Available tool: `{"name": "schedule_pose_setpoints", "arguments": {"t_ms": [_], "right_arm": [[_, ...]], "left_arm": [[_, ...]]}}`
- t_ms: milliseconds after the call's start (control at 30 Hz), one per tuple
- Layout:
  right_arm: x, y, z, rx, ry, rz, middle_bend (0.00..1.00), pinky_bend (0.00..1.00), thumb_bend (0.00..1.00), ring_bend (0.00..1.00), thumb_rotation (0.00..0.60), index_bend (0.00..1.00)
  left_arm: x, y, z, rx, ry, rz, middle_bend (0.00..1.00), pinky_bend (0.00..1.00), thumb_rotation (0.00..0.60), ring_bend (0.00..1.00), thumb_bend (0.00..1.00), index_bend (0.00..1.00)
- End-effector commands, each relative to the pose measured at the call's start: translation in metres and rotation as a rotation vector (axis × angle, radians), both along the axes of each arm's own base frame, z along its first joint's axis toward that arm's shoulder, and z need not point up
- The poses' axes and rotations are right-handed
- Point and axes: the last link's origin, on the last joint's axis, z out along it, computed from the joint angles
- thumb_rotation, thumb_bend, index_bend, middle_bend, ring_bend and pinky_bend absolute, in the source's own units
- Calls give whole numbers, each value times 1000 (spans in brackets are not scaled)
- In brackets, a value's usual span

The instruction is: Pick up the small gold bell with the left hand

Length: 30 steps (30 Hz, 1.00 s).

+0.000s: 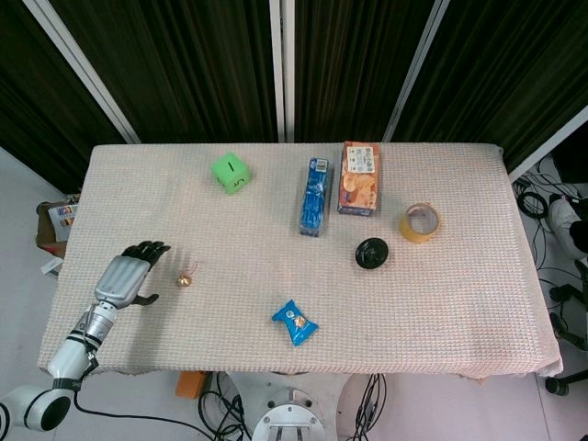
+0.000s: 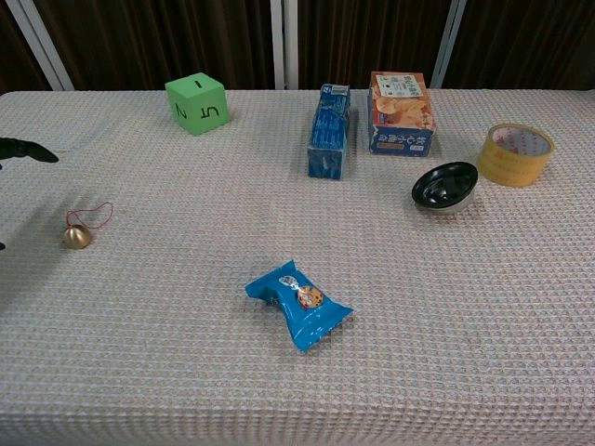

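The small gold bell (image 1: 185, 279) lies on the woven cloth near the table's left side, with a thin red loop on its top; the chest view shows the bell (image 2: 77, 237) at the far left. My left hand (image 1: 129, 273) hovers just left of it, fingers stretched out and apart, holding nothing. A small gap separates the fingertips from the bell. Only dark fingertips (image 2: 28, 150) of that hand show at the chest view's left edge. My right hand appears in neither view.
A green die (image 1: 231, 172) sits at the back left. A blue box (image 1: 313, 196), a snack box (image 1: 358, 177), a tape roll (image 1: 419, 222) and a black bowl (image 1: 372, 253) lie centre to right. A blue snack packet (image 1: 294, 322) lies near the front.
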Motion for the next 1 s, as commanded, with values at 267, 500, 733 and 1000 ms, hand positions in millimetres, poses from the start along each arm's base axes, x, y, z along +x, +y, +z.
{"name": "schedule_pose_setpoints", "arguments": {"t_ms": [267,500,733,1000], "right_arm": [[-3,0,0,-1,-7,-2,0,0,159,0,600,0],[-4,-3,0,-1,-3,1,0,0,170,0,600,0],[-4,-1,2,-6,-1,0,0,0,171,0,600,0],[-4,-3,3,-4,4,-2,0,0,171,0,600,0]], "left_arm": [[3,0,-2,-2,9,-23,112,196,600,85,178,132],[8,3,-4,-7,14,-37,115,197,600,85,187,137],[16,6,-5,-13,9,-48,133,197,600,86,231,190],[19,12,-20,-52,-1,-36,263,195,600,86,297,309]]}}
